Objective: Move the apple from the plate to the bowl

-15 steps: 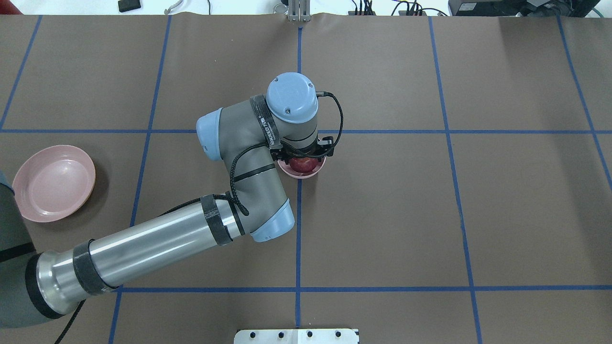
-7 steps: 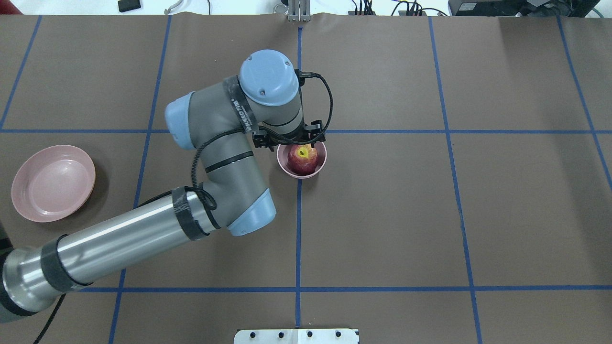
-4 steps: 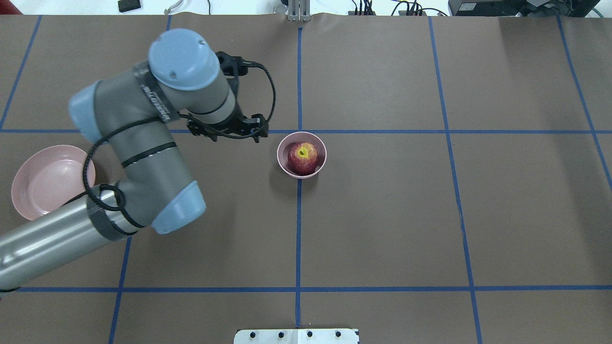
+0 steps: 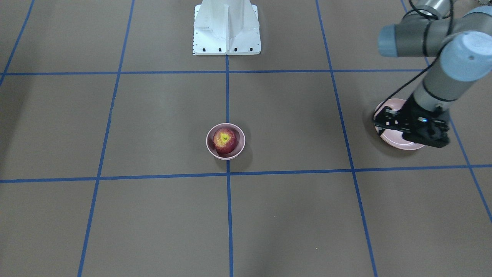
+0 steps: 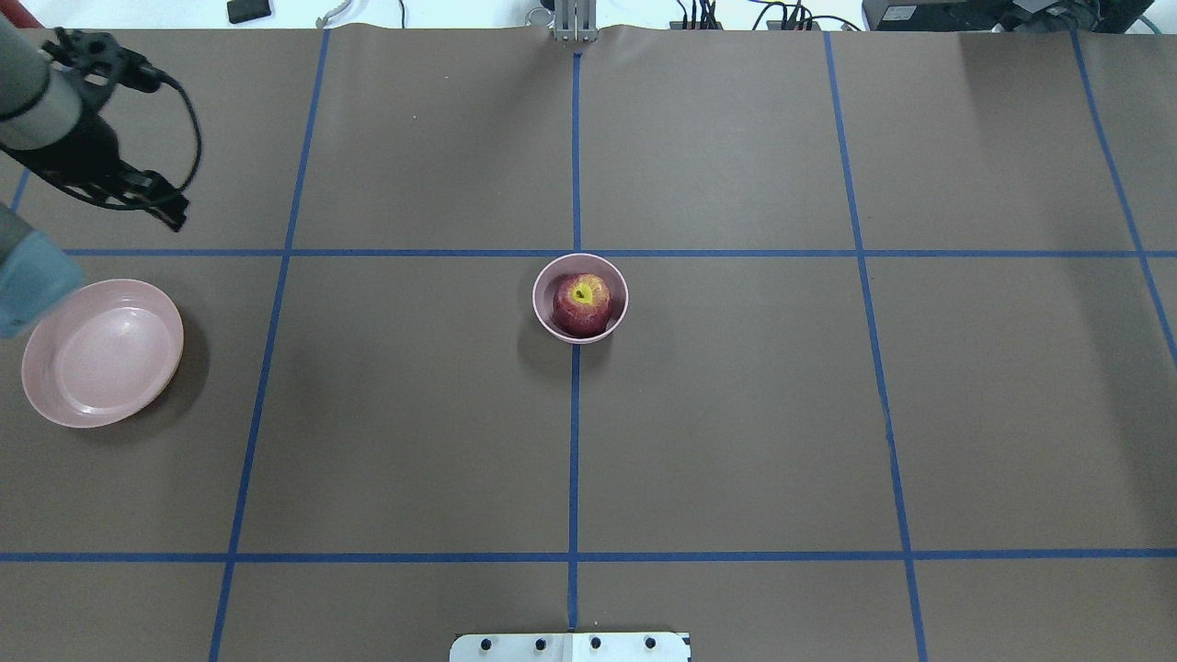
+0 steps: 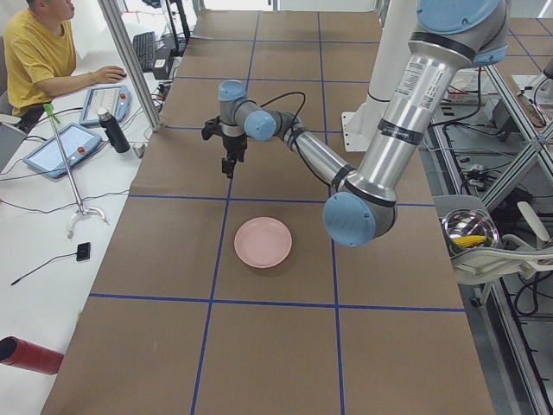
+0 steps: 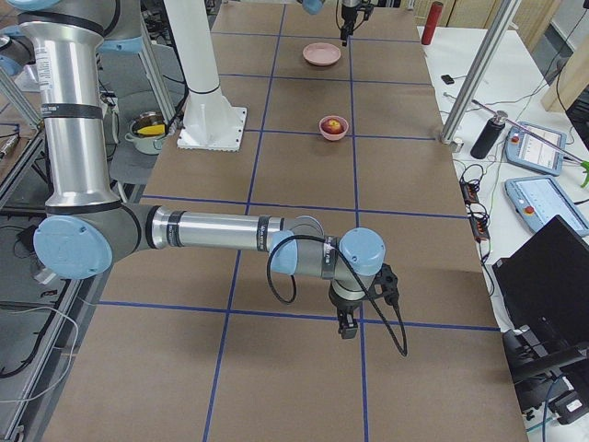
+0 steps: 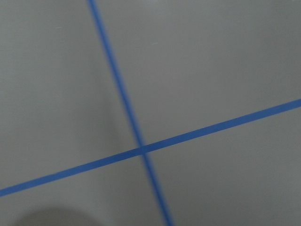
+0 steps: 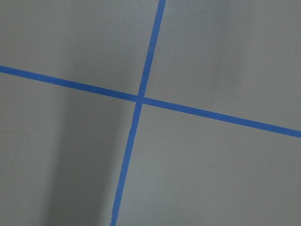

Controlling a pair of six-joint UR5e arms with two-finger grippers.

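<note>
While both wrist cams give only bare counter [image 5: 736, 414] and a blue tape [image 5: 575, 460] crossing (the left one blurred), the fixed views cover the scene.

- apple [image 5: 581, 303]: in the bowl [image 5: 544, 322], stem dimple and yellow patch facing up. It fills most of the bowl, and its underside is hidden by the wall. The bowl sits on the centre tape line, mid-counter.
- plate [image 5: 103, 352]: well apart from the bowl, at the robot's left end of the counter. Its inner ring shows bare pink. In the overhead view a blue joint cap [image 5: 28, 276] of the left arm covers a bit of its rim. In the front view the wrist and claw body block its middle.
- left claw [image 6: 230, 164]: points down, off the counter, beyond the plate on the operators' side and near a tape crossing. It is not touching the plate. I see nothing in it. The fingers are small and dark in every view, so I can't tell how far apart they are. The overhead frame edge cuts off the arm.
- right claw [image 7: 347, 324]: seen only in the right side view. It points down well above the counter at the robot's right end, near a tape line. I can't tell the finger spread.
- Left side view: I can't find the bowl, and the left arm's wrist crosses that part of the counter. An operator [image 6: 34, 52] in a yellow shirt sits at the far corner, cut off by the frame.
</note>
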